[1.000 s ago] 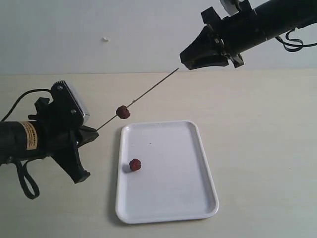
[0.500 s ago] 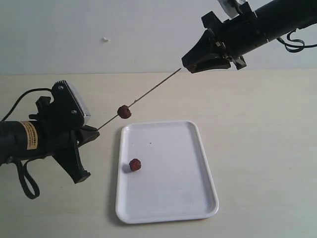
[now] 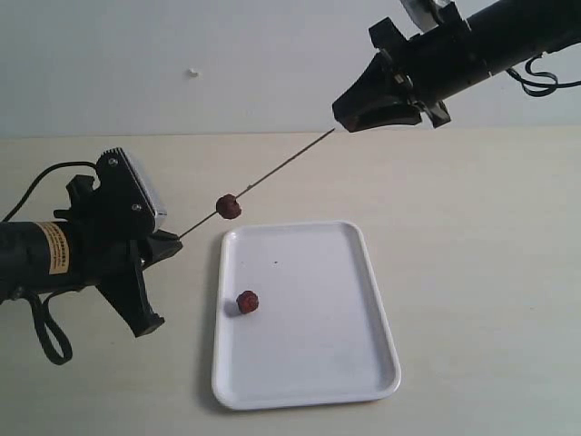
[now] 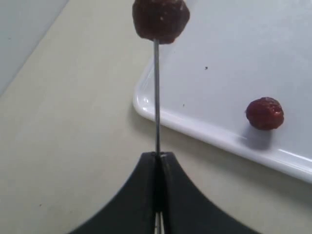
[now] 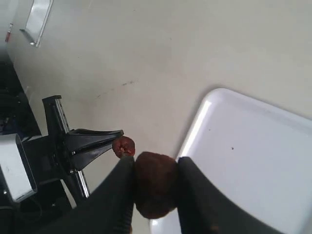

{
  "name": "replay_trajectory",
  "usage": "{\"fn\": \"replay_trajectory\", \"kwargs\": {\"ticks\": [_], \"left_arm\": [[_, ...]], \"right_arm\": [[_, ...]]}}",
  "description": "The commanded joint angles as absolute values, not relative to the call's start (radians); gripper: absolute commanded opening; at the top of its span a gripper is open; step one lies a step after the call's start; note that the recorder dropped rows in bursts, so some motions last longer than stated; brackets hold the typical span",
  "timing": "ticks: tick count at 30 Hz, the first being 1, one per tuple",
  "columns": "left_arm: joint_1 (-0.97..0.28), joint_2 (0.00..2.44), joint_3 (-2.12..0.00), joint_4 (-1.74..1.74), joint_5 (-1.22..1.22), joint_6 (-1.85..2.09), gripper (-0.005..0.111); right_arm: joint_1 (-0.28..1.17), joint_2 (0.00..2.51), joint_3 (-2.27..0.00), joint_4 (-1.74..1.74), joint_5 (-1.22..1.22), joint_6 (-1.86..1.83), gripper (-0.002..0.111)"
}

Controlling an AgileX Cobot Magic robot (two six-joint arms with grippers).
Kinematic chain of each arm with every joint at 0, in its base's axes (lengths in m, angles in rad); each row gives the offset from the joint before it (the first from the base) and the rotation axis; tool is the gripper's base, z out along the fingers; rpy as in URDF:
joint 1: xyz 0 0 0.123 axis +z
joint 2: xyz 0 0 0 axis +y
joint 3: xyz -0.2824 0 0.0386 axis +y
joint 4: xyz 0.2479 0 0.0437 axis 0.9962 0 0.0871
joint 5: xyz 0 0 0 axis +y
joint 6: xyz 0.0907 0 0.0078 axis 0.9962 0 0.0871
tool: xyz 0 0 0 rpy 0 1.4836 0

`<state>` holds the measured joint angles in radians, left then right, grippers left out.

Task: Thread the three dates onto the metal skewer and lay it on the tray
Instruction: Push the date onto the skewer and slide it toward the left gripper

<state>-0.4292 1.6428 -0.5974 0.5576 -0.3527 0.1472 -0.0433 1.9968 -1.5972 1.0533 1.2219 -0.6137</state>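
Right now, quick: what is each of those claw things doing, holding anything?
Left gripper: closed on the metal skewer.
Right gripper: closed on a date.

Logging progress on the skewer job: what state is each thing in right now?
left end effector: shut on the skewer's end
right end effector: shut on a date, at the skewer's free tip
metal skewer: held in the air, slanted
threaded date: pierced, nearer the left end effector
held date: clamped; whether pierced cannot be told
loose date: lying on the tray
tray: lying flat
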Motion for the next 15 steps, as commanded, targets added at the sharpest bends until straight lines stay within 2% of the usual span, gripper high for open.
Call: {"fn": "replay_trajectory", "kwargs": {"ticks": [1,15], "left_arm": [[-0.427,1.642,-0.593,0.539,-0.368,0.15,0.0],[-0.426,1.642,-0.595,0.516,-0.368,0.154,0.0]], "right_arm": [[-0.046,1.989,-1.603,1.079,1.221,-0.615,0.027],[-0.046,1.989,-1.571,1.1,1.221,-0.627,0.027]]}}
